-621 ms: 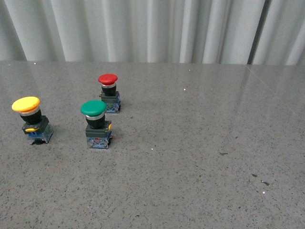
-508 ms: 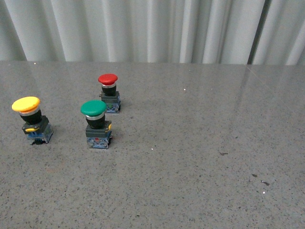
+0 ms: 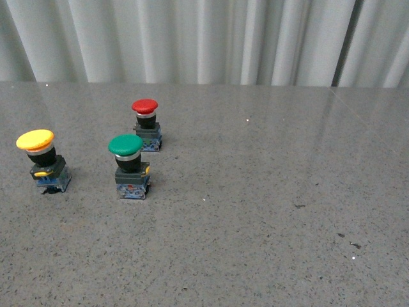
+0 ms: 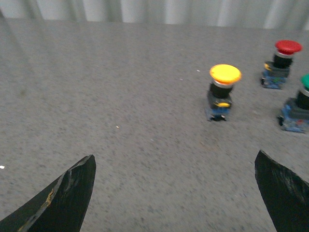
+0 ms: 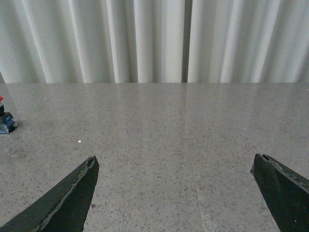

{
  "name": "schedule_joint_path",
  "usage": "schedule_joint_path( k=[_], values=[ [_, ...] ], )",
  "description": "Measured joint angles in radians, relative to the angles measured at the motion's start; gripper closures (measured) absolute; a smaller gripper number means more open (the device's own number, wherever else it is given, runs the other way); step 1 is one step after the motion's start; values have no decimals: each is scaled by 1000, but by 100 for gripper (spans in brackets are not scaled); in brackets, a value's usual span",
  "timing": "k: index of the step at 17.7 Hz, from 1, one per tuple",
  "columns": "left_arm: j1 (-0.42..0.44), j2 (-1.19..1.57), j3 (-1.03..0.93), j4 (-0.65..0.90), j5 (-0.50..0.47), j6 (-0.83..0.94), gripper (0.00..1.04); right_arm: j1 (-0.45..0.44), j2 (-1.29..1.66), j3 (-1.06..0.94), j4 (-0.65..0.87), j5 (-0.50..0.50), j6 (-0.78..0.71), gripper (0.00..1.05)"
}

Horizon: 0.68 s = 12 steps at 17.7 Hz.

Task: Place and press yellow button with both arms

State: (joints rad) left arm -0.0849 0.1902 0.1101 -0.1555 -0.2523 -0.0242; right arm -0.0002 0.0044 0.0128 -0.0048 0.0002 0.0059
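Speckled, perhaps stone table [image 3: 255,224]; yellow button [image 3: 45,161].

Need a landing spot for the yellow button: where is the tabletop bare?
Bare: the table right of the green button and red button, plus the near strip before all three. Crowded: the left side, around the yellow button.

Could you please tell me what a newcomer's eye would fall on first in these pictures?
Three mushroom-capped push-buttons stand upright on the left part of the speckled grey table: the yellow button furthest left, the green button to its right, the red button farther back. The left gripper and the right gripper are both open and hold nothing, and the left wrist view faces the yellow button.
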Motion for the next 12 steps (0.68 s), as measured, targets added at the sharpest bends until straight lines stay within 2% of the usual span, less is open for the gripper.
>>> schedule_joint_path(
  k=[1, 2, 5, 8, 12],
  values=[
    [54, 129, 62, 110, -45, 7, 7, 0, 0, 0, 2, 0, 0, 6],
    [86, 222, 117, 212, -34, 26, 7, 0, 0, 0, -1, 0, 0, 6],
    [84, 486, 262, 406, 49, 64, 7, 0, 0, 0, 0, 0, 0, 6],
    [53, 803, 417, 476, 83, 110, 7, 0, 0, 0, 0, 0, 0, 6],
    [5, 1119, 610, 415, 176, 103, 7, 0, 0, 0, 0, 0, 0, 6]
  ],
)
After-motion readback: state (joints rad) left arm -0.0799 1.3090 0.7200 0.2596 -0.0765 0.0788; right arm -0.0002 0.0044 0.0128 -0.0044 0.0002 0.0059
